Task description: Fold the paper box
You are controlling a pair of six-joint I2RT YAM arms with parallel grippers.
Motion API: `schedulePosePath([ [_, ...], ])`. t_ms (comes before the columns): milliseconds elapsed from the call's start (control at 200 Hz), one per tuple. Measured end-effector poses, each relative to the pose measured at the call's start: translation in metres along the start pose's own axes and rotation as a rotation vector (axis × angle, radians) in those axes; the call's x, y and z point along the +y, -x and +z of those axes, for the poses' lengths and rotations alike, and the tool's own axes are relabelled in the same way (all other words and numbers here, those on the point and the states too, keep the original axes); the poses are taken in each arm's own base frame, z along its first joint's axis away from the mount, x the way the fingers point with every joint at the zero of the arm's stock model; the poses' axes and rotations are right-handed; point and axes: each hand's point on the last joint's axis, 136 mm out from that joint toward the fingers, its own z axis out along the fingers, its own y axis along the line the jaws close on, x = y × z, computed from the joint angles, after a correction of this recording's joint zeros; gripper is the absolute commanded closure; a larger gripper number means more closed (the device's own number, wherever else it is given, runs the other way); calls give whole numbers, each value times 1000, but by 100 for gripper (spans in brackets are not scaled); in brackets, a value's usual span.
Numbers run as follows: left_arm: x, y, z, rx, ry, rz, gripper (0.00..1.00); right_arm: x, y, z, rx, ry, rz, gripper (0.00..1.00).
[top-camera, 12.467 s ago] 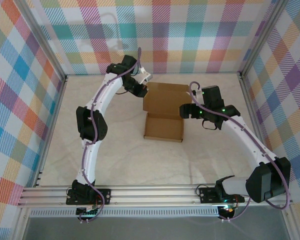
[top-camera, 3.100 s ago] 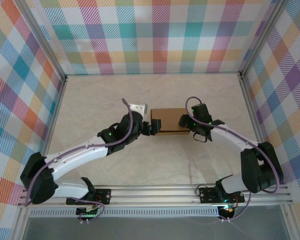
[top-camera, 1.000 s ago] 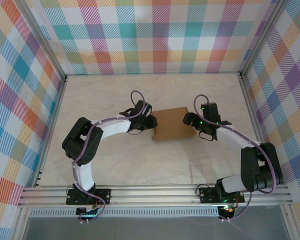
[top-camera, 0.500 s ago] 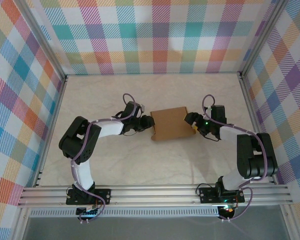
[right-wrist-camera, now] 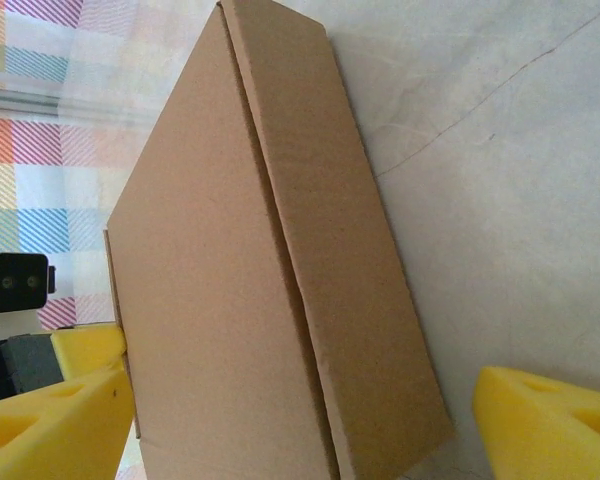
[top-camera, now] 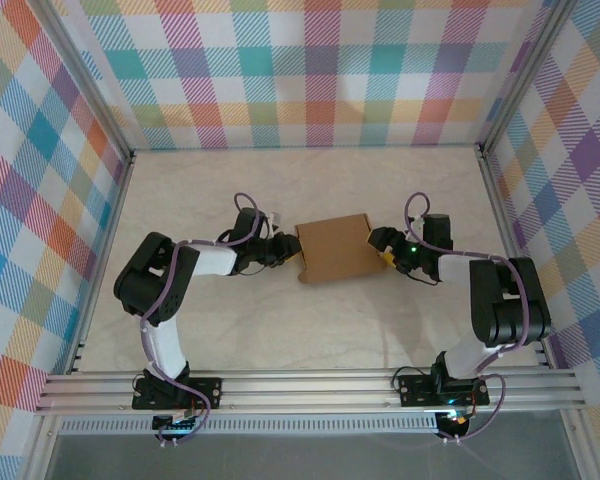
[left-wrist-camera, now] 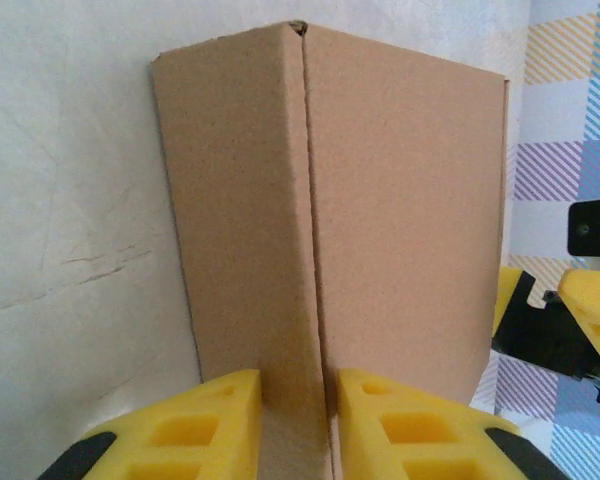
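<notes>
A pale, cream-coloured surface [top-camera: 280, 330], faintly marbled and creased with fine wrinkles, lies inside an enclosure. Beyond its far edge rises a back wall [top-camera: 310, 70] of pastel plaid in pink, teal, yellow, orange and purple. Matching plaid walls stand along the surface's left edge [top-camera: 30, 200] and right edge [top-camera: 580, 180]. Silver metal posts [top-camera: 90, 85] rise from its far corners. A slotted aluminium rail [top-camera: 310, 388] runs along its near edge. The lighting is soft and even, with a pale glare on the back wall.
</notes>
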Motion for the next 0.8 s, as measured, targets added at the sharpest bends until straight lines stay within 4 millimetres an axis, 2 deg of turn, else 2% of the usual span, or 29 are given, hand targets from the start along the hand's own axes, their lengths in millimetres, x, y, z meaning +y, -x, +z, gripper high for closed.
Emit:
schedulePosePath([
  [185,0,0,-4,-1,-44,-8,90,2,-1,0,3,21,12,12],
  [470,7,2,-11,-9,-85,-29,88,12,-3,0,24,77,0,12],
  [615,7,1,-12,-6,-85,-30,87,17,-9,3,67,134,13,24],
  [800,9,2,-12,-5,-82,-28,84,34,-12,2,106,231,8,40],
])
